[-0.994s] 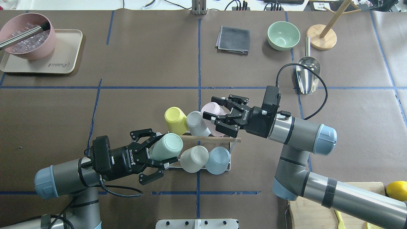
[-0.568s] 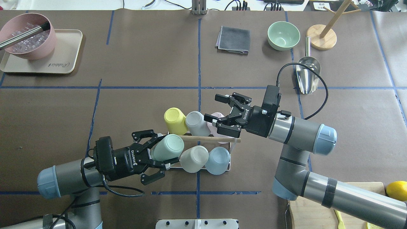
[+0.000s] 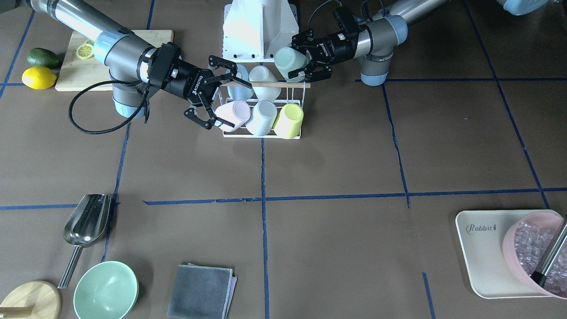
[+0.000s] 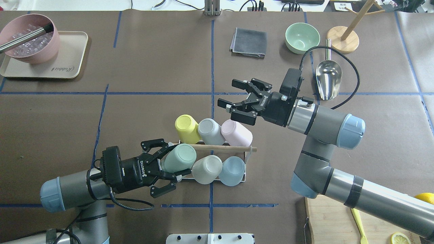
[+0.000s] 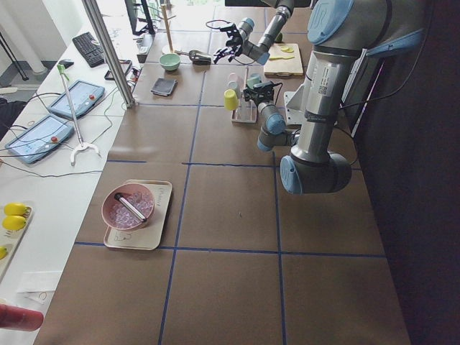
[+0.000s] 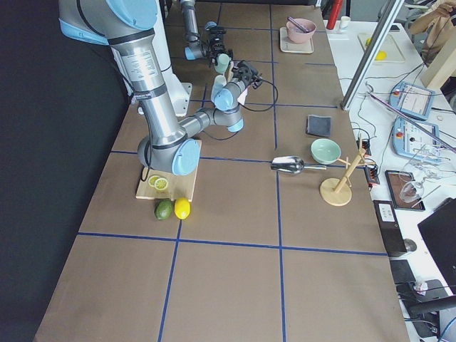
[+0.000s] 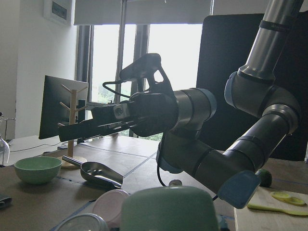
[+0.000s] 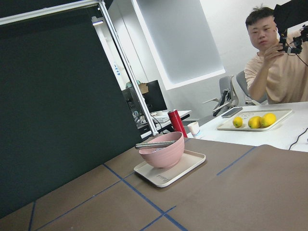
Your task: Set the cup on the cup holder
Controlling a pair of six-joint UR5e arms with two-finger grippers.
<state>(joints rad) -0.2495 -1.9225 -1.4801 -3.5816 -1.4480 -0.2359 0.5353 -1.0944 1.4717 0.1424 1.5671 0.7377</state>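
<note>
The cup holder point(image 4: 249, 156) is a white wire rack with a wooden rod point(image 4: 223, 148) across its top. A yellow cup point(image 4: 185, 128), a grey cup point(image 4: 209, 130) and a pink cup point(image 4: 237, 133) hang on its far row. A beige cup point(image 4: 207, 168) and a blue cup point(image 4: 232, 170) hang on the near row. My left gripper point(image 4: 171, 164) is shut on a green cup point(image 4: 180, 157) and holds it tilted at the rack's near-left end, a little higher than its neighbours. My right gripper point(image 4: 230, 92) is open and empty, raised beyond the pink cup.
A pink bowl point(image 4: 28, 37) of ice stands on a tray point(image 4: 71, 64) at the far left. A grey cloth point(image 4: 249, 42), a green bowl point(image 4: 301, 37), a metal scoop point(image 4: 328, 76) and a wooden stand point(image 4: 343, 39) lie far right. A cutting board point(image 4: 339, 223) and a lemon point(image 4: 423, 200) are near right.
My right gripper has drawn back and away from the pink cup, which stays on the rack. My left gripper has stayed almost still with the green cup.
</note>
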